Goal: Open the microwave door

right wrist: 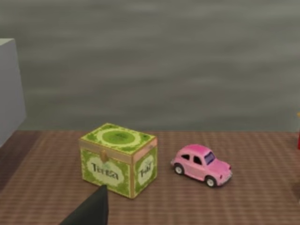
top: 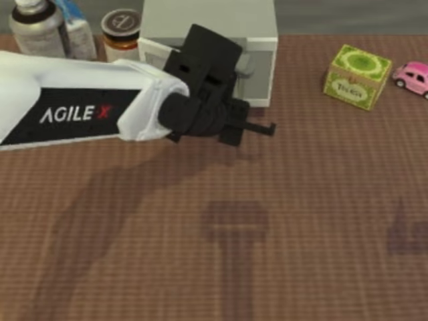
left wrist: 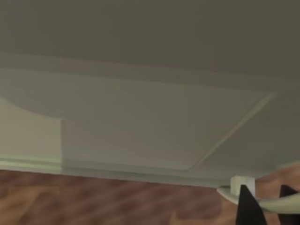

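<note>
The microwave [top: 257, 27] sits at the table's far edge, and the left gripper [top: 231, 110] hangs just in front of it, its fingertips [left wrist: 246, 206] closed narrowly on the handle [left wrist: 242, 183] of the microwave door [top: 157, 55]. The hold looks shallow – a straight pull could slip off or drag the light microwave forward.

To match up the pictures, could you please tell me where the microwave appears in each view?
Top view: the microwave stands at the table's far edge, near the middle.
Left wrist view: its pale front fills most of the picture.
Right wrist view: only a grey corner shows, beside the tea box.
Shared: the brown table.
</note>
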### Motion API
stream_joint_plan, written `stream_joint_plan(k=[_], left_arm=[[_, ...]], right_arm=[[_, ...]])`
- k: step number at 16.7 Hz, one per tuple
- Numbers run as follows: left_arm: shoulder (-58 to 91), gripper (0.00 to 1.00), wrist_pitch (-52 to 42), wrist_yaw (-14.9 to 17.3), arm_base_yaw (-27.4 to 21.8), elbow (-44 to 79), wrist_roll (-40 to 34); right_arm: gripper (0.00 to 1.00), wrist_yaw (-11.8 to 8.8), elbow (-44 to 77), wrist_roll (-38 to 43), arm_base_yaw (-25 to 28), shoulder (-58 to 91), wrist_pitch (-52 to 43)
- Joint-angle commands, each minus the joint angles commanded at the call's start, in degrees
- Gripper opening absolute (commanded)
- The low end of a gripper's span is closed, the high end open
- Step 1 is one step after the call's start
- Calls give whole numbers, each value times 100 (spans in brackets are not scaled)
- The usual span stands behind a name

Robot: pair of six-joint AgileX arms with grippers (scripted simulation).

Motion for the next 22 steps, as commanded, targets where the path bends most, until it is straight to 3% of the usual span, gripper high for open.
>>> stream_joint_plan(k=[4,22], left_arm=[[-119,0,84,120,90,-170,205],[-122,0,85,124,92,-177,212]], right_arm=[[100,0,0,0,0,0,0],[100,0,0,0,0,0,0]])
